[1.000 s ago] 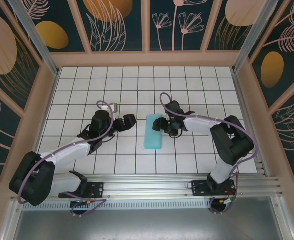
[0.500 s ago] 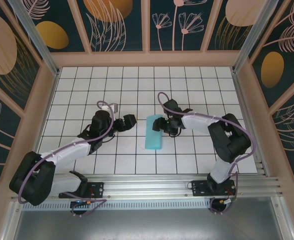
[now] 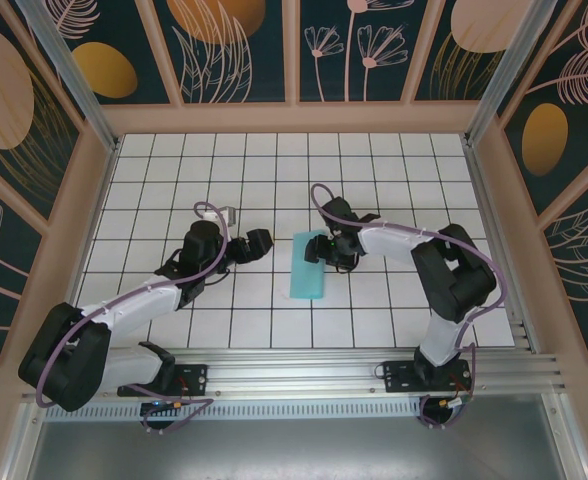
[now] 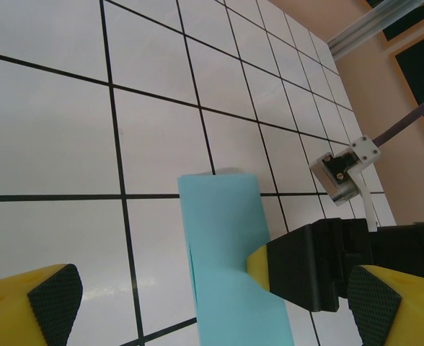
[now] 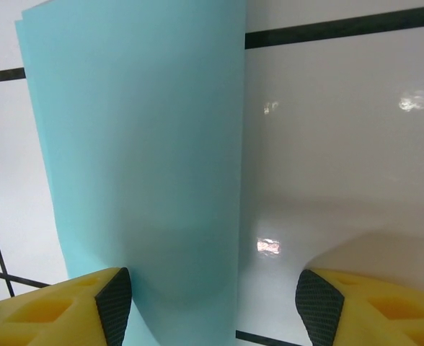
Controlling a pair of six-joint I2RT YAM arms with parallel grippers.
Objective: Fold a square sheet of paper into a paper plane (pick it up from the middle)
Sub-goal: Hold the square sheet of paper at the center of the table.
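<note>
Currently the sheet of paper [image 3: 307,265] lies flat near the middle of the table [image 3: 174,160], between the two arms. It is folded into a long, narrow rectangle. Material: thin, smooth, light turquoise stock with a faint sheen. Its corners are crisp, and one long side shows a doubled, layered edge in the right wrist view [image 5: 140,144]. A short crease line marks its surface in the left wrist view [image 4: 226,245].

The table surface is glossy white tile with a thin black grid, and it reflects the lights.

Right gripper [image 3: 324,250]: positioned at the far right part of the strip, low over it. Its yellow fingers with black textured pads stand spread [image 5: 215,299]. One is over the paper and the other over bare tile, with the paper's long edge lying between them. No pinch on the paper is visible.

Left gripper [image 3: 259,243]: just left of the paper and apart from it, fingers spread wide [image 4: 212,310], nothing between them but tile and the paper's near end seen beyond.
</note>
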